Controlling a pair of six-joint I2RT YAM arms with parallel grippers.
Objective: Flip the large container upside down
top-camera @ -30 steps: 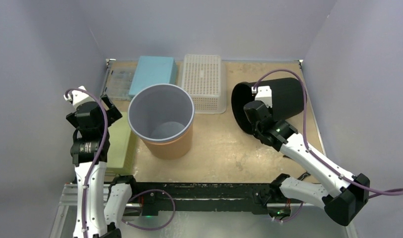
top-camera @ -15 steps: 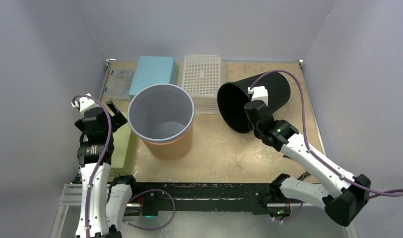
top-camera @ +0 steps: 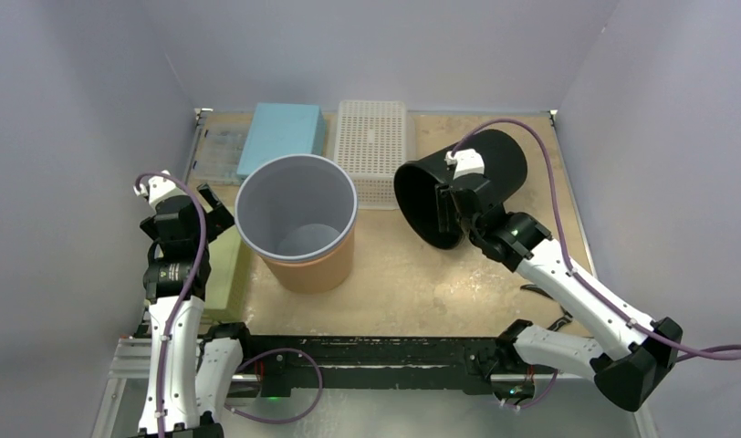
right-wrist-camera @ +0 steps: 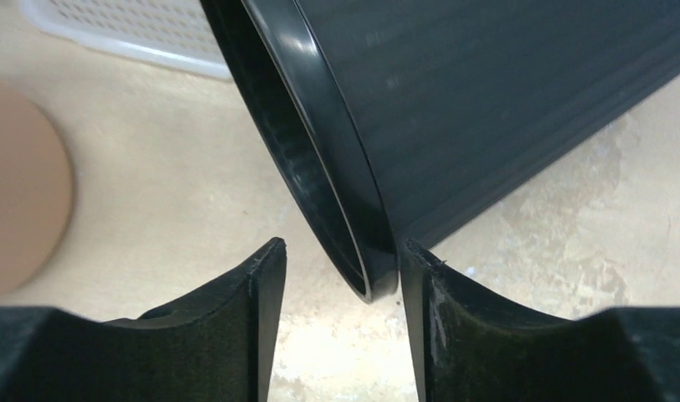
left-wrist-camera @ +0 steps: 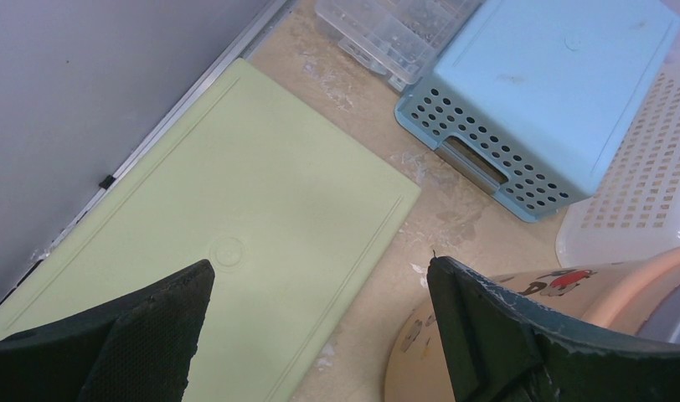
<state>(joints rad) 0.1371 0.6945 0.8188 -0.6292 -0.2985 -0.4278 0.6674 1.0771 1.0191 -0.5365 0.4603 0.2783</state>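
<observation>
A black bucket [top-camera: 485,173] lies tilted on its side at the right of the table, mouth facing left and front. My right gripper [top-camera: 445,212] is open with the bucket's lower rim [right-wrist-camera: 362,251] between its jaws; the right finger [right-wrist-camera: 454,318] touches the outside of the rim and the left finger stands apart from it. A larger bucket, tan outside and grey inside [top-camera: 298,233], stands upright at centre left. My left gripper [top-camera: 210,203] is open and empty above the green board [left-wrist-camera: 219,226], just left of the tan bucket [left-wrist-camera: 408,360].
A blue perforated basket [top-camera: 282,135] lies upside down at the back left. A white perforated basket [top-camera: 376,151] sits at the back centre and a clear plastic box [top-camera: 219,146] by the left wall. Walls close in the table on three sides.
The black bucket has swung left with my right gripper, its mouth turning further toward the left and front. My left arm came down slightly.
</observation>
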